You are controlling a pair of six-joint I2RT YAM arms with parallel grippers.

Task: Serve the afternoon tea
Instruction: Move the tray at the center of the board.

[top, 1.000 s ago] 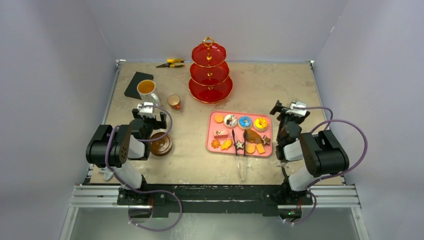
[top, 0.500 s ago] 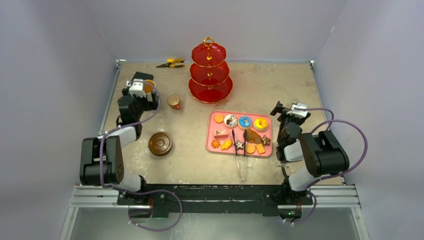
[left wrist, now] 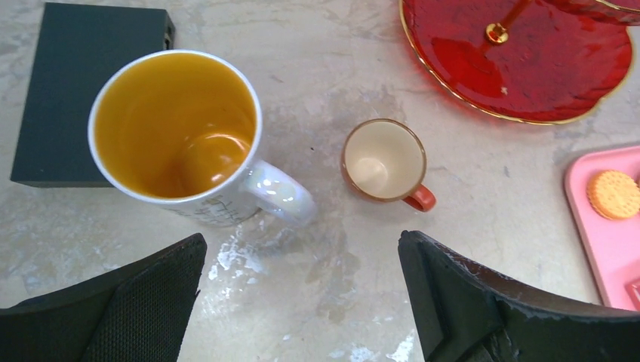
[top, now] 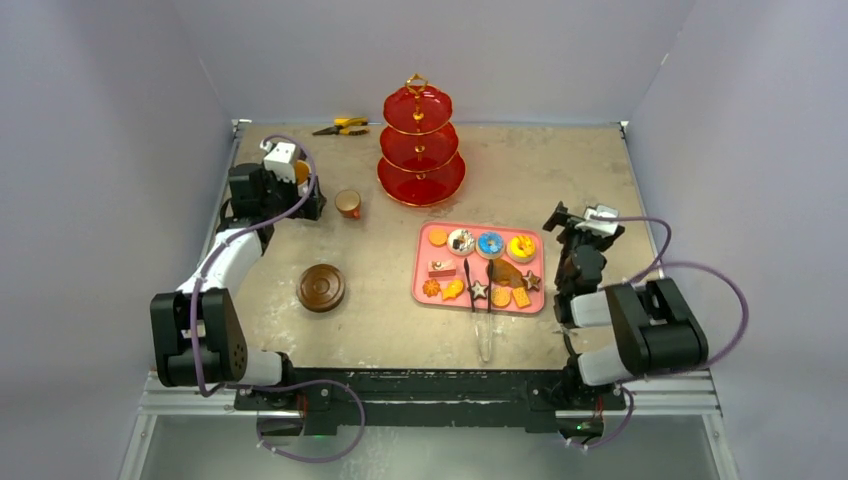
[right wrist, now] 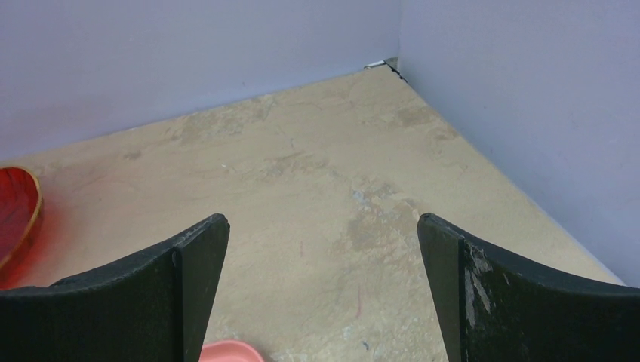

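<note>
White mug just before left gripper, jaws spread wide.

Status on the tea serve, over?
Left gripper open near mug, empty. Right gripper open, empty. Pastries on pink tray, stand bare. Small cup beside mug handle.

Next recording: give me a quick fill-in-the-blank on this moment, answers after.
The left gripper, near the white mug, has its jaws ____. The red stand has ____ tiers. The pastries lie on a tray coloured ____. The small copper cup contains ____.
Missing words: open, three, pink, nothing.
</note>
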